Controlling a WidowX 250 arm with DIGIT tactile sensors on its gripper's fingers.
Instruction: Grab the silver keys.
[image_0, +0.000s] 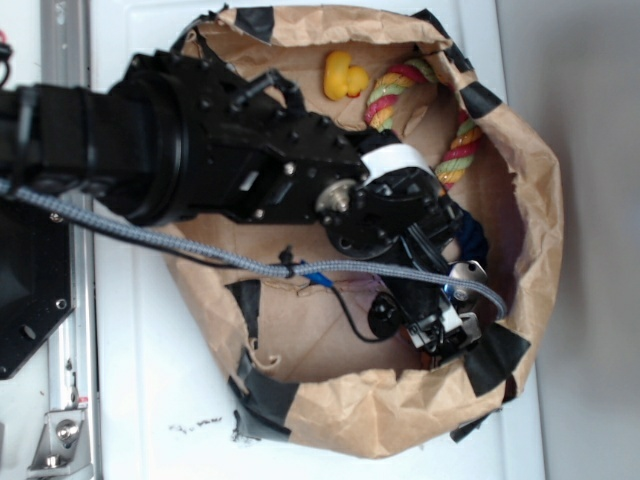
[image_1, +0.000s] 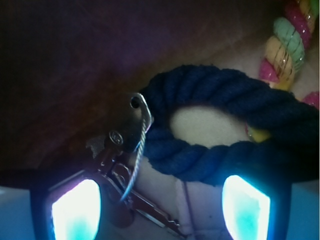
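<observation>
Inside the paper bag (image_0: 520, 190) the arm reaches down, its tool (image_1: 160, 205) spread apart above the silver keys (image_1: 125, 150) beside the blue rope (image_1: 225, 120).

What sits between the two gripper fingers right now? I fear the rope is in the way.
In the wrist view, the silver keys lie by the left finger, and the dark blue rope loops across the gap toward the right finger.

I see the arm (image_0: 200, 150) reaching into the paper bag (image_0: 530, 180), my gripper (image_0: 445, 325) low near the bag's taped rim. Its jaws are spread wide open. A silver key head (image_0: 466, 272) shows just above it. Further up lie a striped rope (image_0: 400, 85) and yellow duck (image_0: 344, 76).
</observation>
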